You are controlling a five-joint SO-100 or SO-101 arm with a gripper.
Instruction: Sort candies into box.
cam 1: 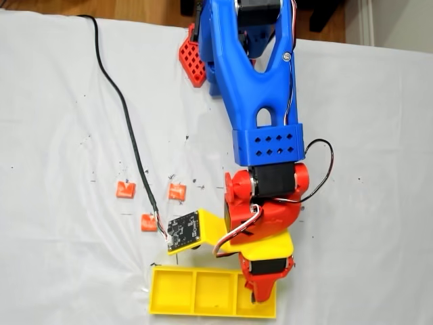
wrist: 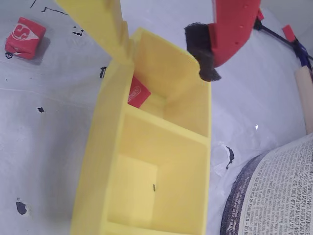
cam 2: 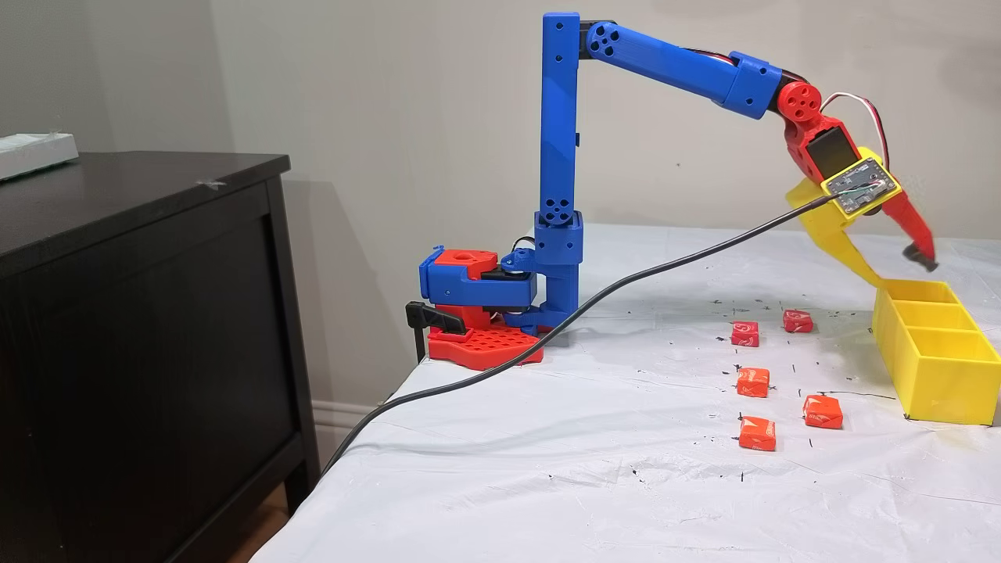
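While the blue and red plastic arm (cam 2: 665,62) reaches out over the wrinkled white cloth (cam 2: 586,469), its gripper (wrist: 166,49) hangs above the end compartment of the box (cam 2: 934,356), a smooth yellow tray with three square cells. The fingers stand partly open and hold nothing. One red wrapped candy (wrist: 138,92) leans in a corner of that end cell. Five more candies (cam 2: 752,382) lie loose on the cloth near the box, beside a black cable (cam 1: 125,122).
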